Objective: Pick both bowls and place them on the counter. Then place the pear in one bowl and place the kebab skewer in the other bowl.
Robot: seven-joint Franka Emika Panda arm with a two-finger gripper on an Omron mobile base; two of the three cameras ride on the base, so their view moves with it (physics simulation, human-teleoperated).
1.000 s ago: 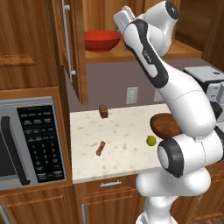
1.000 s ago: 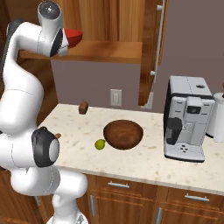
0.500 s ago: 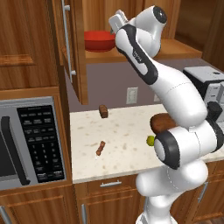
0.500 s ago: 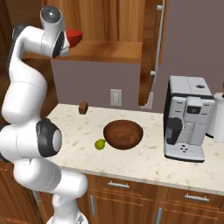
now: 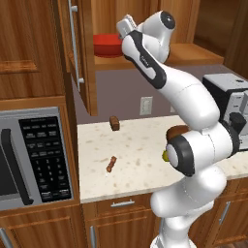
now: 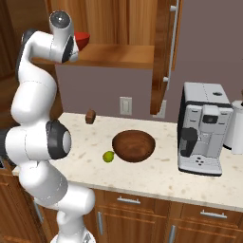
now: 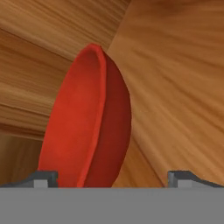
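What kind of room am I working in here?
A home-style kitchen, rendered rather than real. A built-in microwave sits left of a speckled counter, a coffee machine stands on it at the right, and wooden cabinets hang above, with a red bowl on the shelf.

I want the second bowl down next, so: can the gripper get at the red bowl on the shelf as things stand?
Probably yes. The open gripper is right at the red bowl on the shelf, its tips either side of the rim, and nothing stands between them.
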